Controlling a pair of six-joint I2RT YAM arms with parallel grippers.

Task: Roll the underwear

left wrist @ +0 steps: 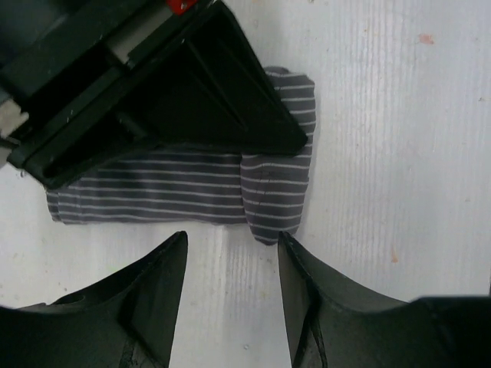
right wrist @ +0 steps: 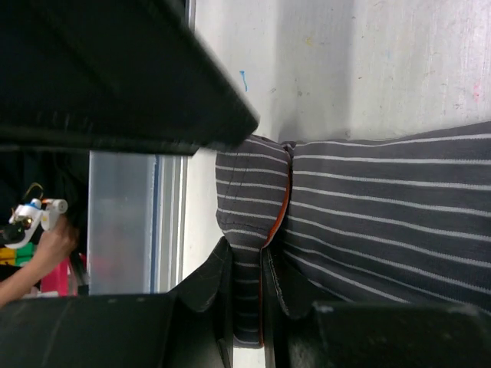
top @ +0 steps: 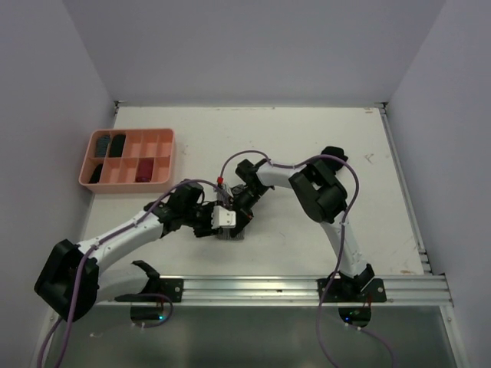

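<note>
The grey-and-white striped underwear [left wrist: 153,195] lies flat on the white table, one end folded over [left wrist: 278,192]. My right gripper [right wrist: 247,257] is shut on that folded end, where an orange-pink edge [right wrist: 285,201] shows beside the fingers. The rest of the underwear [right wrist: 391,203] spreads to the right in the right wrist view. My left gripper [left wrist: 230,247] is open just short of the cloth's near edge, with bare table between its fingers. In the top view both grippers meet over the garment [top: 230,233], which is mostly hidden. A crumpled black garment is in view on the table at the back right.
A salmon-pink compartment tray [top: 158,135] stands at the back left, with dark rolls [top: 107,146] and a red item [top: 144,169] in it. A metal rail [top: 307,287] runs along the near edge. The right arm's body [left wrist: 192,92] hangs over the cloth.
</note>
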